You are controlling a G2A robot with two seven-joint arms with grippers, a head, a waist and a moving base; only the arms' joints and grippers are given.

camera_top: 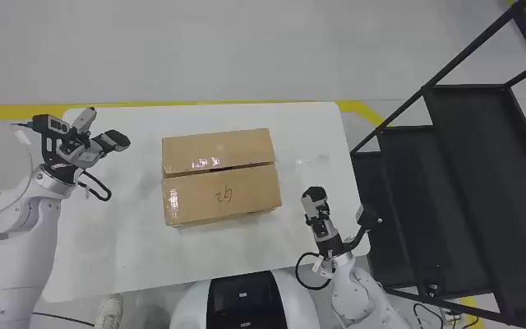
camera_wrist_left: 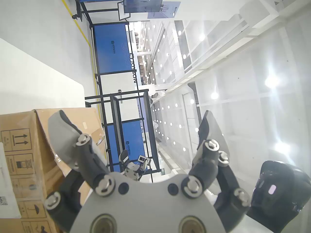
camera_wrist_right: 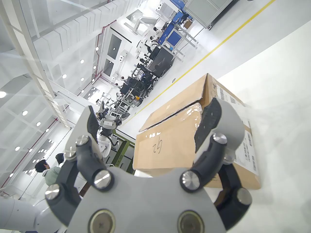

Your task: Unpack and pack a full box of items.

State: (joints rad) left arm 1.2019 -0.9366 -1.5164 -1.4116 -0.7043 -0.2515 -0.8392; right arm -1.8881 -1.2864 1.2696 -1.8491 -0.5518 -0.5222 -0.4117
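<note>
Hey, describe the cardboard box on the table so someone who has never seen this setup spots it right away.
Start at the white table with rounded corners. Near its middle, between the left tool and the right tool, sits the cardboard box. It is the one brown thing on the tabletop, flaps closed along a seam, with a handwritten scribble on the flap nearer the robot.

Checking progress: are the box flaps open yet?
No, both top flaps of the box lie flat, meeting at the middle seam.

White floor (camera_top: pixel 246 41); yellow line (camera_top: pixel 366 108)
</note>
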